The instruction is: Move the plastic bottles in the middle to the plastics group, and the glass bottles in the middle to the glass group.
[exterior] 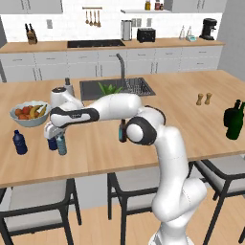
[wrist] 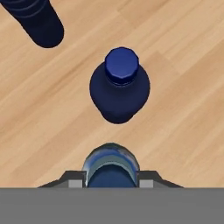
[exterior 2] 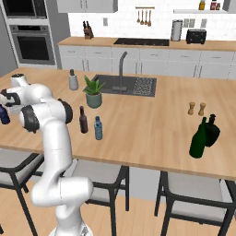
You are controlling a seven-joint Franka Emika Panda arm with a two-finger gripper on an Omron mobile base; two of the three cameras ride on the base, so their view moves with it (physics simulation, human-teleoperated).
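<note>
Pale blue plastic bottle sits between the jaws, jaws narrow and clamped on its body just under the cap; hand view looks straight down on it. In left base view it hangs upright at the counter surface, base at or just above the wood, can't tell if touching.

Just ahead of the jaws in hand view: one navy bottle of the plastics group, near but apart. 2nd navy bottle further out, toward the upper left corner. So bottle no. 1 is basically at the plastics group, release not yet done.

Left to do, judged: 2nd pale blue bottle and the brown glass bottle stand side by side mid-counter, well away from the jaws, untouched. Green glass group at the far end of counter, opposite side from the jaws. Roughly a third along at best.

Labels/brands/writing: none readable on any bottle; caps plain.
</note>
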